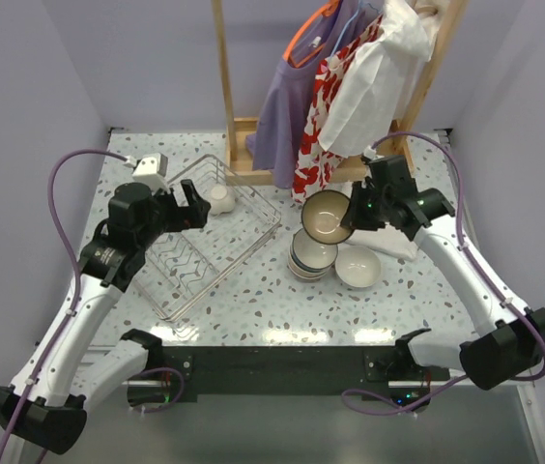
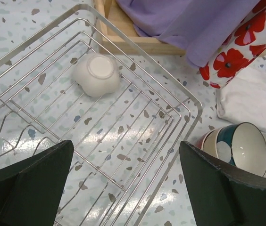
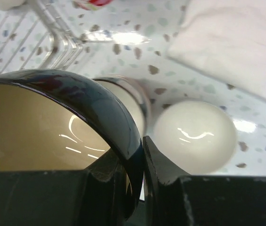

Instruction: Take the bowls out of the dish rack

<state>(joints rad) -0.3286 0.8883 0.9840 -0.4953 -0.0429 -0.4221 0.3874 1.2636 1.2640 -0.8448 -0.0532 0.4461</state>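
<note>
One small white ceramic bowl [image 2: 96,74] lies upside down in the far corner of the silver wire dish rack [image 1: 190,261], whose long axis runs near-left to far-right. My left gripper [image 2: 126,188] hovers above, jaws wide. My right gripper [image 3: 137,165] pinches the rim of a dark-blue, cream-lined bowl [image 1: 328,215], tilted mouth-up over the stacked bowls [image 1: 311,259].
</note>
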